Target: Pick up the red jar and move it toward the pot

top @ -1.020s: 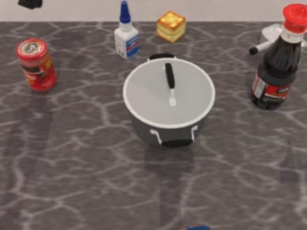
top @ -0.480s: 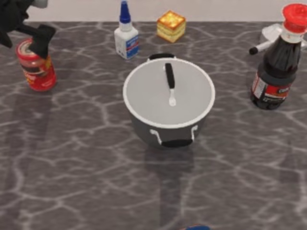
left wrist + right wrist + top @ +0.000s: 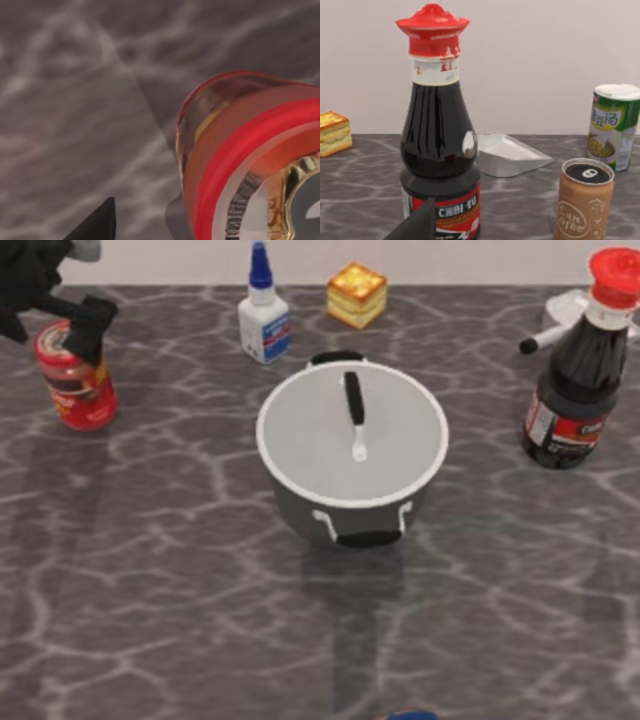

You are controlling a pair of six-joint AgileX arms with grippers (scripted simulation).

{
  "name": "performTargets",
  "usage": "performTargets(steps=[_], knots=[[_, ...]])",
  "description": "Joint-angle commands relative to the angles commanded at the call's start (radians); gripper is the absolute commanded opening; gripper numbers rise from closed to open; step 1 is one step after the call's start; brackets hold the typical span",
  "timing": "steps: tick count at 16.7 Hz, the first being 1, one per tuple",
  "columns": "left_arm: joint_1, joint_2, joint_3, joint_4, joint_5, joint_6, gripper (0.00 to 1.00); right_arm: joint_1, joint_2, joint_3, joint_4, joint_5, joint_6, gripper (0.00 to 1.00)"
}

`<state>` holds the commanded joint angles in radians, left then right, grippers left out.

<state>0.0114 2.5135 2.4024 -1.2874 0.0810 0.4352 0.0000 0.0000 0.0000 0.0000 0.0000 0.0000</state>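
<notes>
"CHIN-SU" on the dark bottle's label (image 3: 451, 212); "Café"-like script, unclear, on the brown can (image 3: 582, 203)

Red jar (image 3: 78, 385): upright, far left, lid partly hidden | Grey lidded pot (image 3: 352, 455): upright, table centre, well apart.

Red jar (image 3: 77, 380): glossy, translucent wall. Pot (image 3: 352, 453): matt grey lid. Table (image 3: 180, 580): dark, pale-veined, stone-like.
</notes>
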Motion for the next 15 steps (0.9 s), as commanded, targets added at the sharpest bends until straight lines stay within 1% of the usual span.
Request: performTargets(steps=[5,9,15], knots=[[-0.003,0.024,-0.097,0.121,0.000,-0.002,1.00,0.000,0.000,0.000,0.000,0.000,0.000,1.00],[-0.003,0.025,-0.103,0.129,0.000,-0.002,1.00,0.000,0.000,0.000,0.000,0.000,0.000,1.00],[-0.003,0.025,-0.103,0.129,0.000,-0.002,0.55,0.000,0.000,0.000,0.000,0.000,0.000,1.00]])
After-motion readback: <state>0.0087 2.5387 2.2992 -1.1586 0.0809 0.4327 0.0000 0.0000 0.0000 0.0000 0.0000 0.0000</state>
